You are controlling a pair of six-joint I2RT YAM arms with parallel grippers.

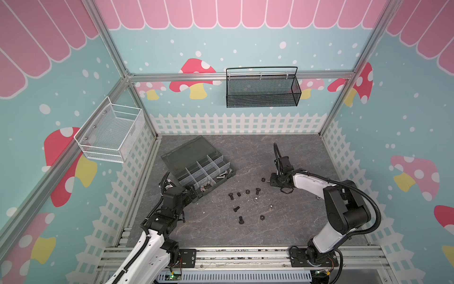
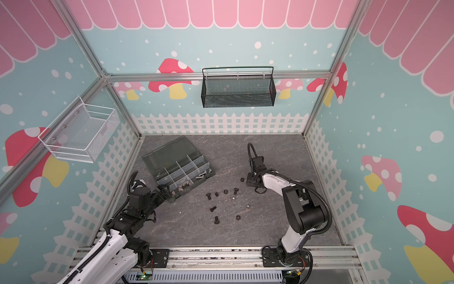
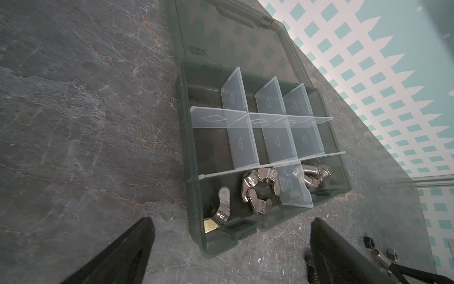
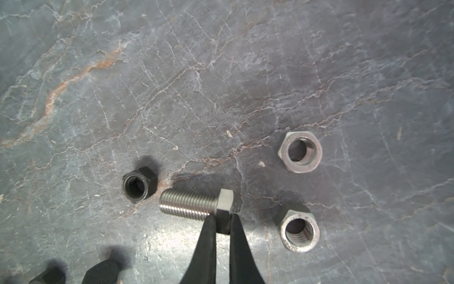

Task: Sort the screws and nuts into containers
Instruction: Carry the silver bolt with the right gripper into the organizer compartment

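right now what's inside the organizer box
Organizer box: silver wing nuts in one compartment, silver screws in the next; the rest look empty. A clear divider partly hides the screws.

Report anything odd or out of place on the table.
The right pincer nips the shiny silver hex-head bolt only at its head, so the threaded shank juts out sideways, an off-centre hold. Otherwise nothing stands out.

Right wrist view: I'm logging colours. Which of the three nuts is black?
The nut off the threaded end of the screw in the right gripper. The other two nuts are silver, beyond its head.
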